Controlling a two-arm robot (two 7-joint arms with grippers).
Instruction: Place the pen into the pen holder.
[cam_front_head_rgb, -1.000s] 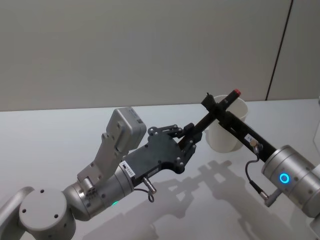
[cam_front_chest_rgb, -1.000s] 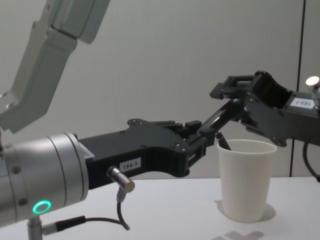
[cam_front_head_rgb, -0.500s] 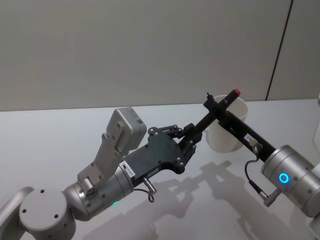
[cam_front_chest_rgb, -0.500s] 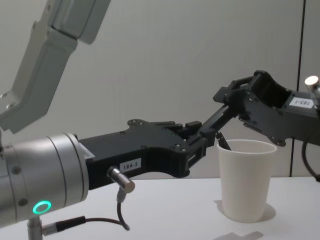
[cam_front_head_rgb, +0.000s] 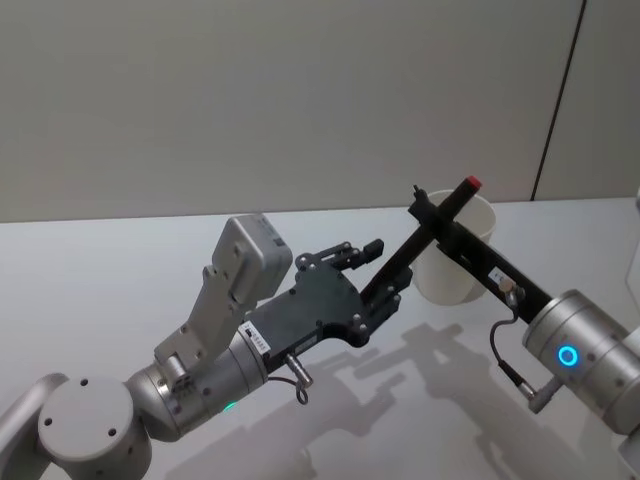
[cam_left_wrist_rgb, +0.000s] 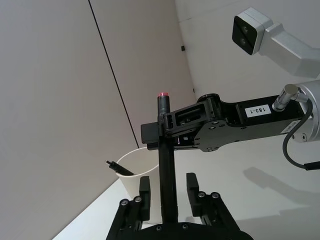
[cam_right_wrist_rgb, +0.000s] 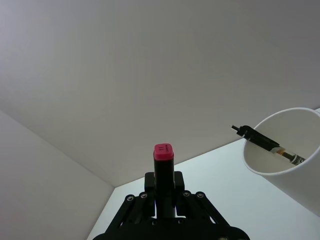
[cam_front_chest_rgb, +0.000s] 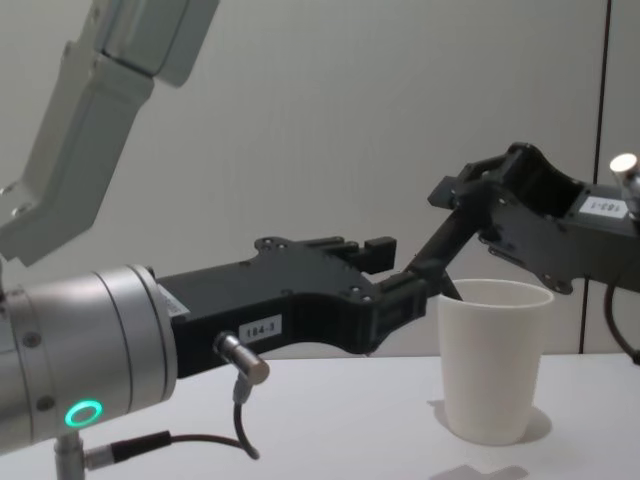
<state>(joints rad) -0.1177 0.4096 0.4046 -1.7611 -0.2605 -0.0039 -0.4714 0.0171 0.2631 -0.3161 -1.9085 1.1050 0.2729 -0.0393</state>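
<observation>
The table (cam_front_head_rgb: 120, 250) is bare and pale, and both arms meet above it near the cup. The left gripper (cam_left_wrist_rgb: 168, 192) has its jaws spread wide, one finger on each side of the pen with a clear gap to both, so it holds nothing. The right gripper (cam_front_head_rgb: 437, 222) is closed on the pen (cam_front_head_rgb: 425, 232), gripping the black barrel a little below its red cap, while the lower end of the barrel runs down between the left jaws. So the hand-over looks finished: the pen hangs from the right jaws alone.

The white cup (cam_front_chest_rgb: 493, 360) stands upright on the table just beyond and below the right jaws, its rim close under them in the chest view. Another dark pen (cam_right_wrist_rgb: 265, 143) already leans inside it against the rim.

What is left, as I judge it: swing the held pen clear of the left jaws, tip it upright over the cup's mouth, lower it in and let go
</observation>
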